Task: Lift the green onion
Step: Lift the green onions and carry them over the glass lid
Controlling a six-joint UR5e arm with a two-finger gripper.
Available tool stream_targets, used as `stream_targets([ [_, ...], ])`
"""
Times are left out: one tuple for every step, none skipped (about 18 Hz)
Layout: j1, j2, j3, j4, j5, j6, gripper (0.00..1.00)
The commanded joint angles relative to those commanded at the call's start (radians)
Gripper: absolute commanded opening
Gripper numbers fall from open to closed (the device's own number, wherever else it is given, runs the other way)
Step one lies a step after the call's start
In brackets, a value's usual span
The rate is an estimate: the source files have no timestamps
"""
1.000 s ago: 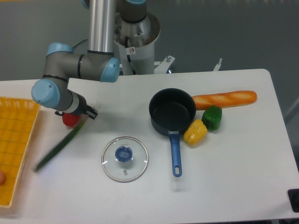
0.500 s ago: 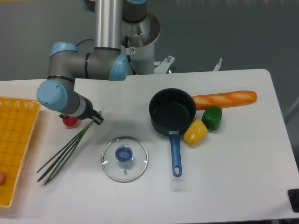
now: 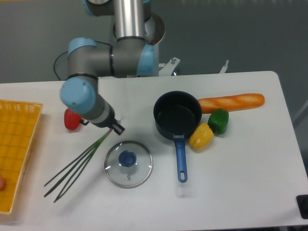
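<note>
My gripper (image 3: pixel 115 129) clenched on green onion (image 3: pixel 77 166) pale end; stalks trail toward 7 o'clock. Risk, I judge: thin stalks slip out, or snag glass lid (image 3: pixel 128 163) alongside.

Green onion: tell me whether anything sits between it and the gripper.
Nothing visible does. The gripper is right at the pale end of the bunch of long thin green onion stalks. The round glass lid with a blue knob lies beside them, not between.
</note>
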Motion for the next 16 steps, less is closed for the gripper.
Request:
stream_targets([
  [0.012, 0.000, 0.003, -0.002, 0.001, 0.031, 0.19],
  [0.031, 0.005, 0.005, -0.003, 0.000, 0.063, 0.19],
  [0.048, 0.011, 0.006, -0.003, 0.000, 0.094, 0.19],
  [0.060, 0.015, 0.008, -0.003, -0.003, 0.104, 0.19],
  [0.072, 0.015, 0.008, -0.003, -0.009, 0.106, 0.19],
  [0.080, 0.015, 0.008, -0.003, -0.015, 0.106, 0.19],
  [0.081, 0.015, 0.008, -0.003, -0.020, 0.106, 0.19],
  [0.081, 0.017, 0.009, 0.000, -0.025, 0.106, 0.19],
  [0.080, 0.017, 0.014, -0.005, -0.025, 0.106, 0.19],
  [0.078, 0.018, 0.012, -0.008, -0.025, 0.103, 0.19],
  [0.081, 0.032, 0.008, -0.023, -0.025, 0.103, 0.19],
  [0.091, 0.041, 0.003, -0.037, -0.023, 0.105, 0.19],
  [0.092, 0.043, 0.002, -0.043, -0.022, 0.103, 0.19],
  [0.092, 0.044, 0.002, -0.041, -0.025, 0.105, 0.19],
  [0.091, 0.045, 0.005, -0.041, -0.026, 0.102, 0.19],
  [0.088, 0.041, 0.006, -0.041, -0.026, 0.100, 0.19],
])
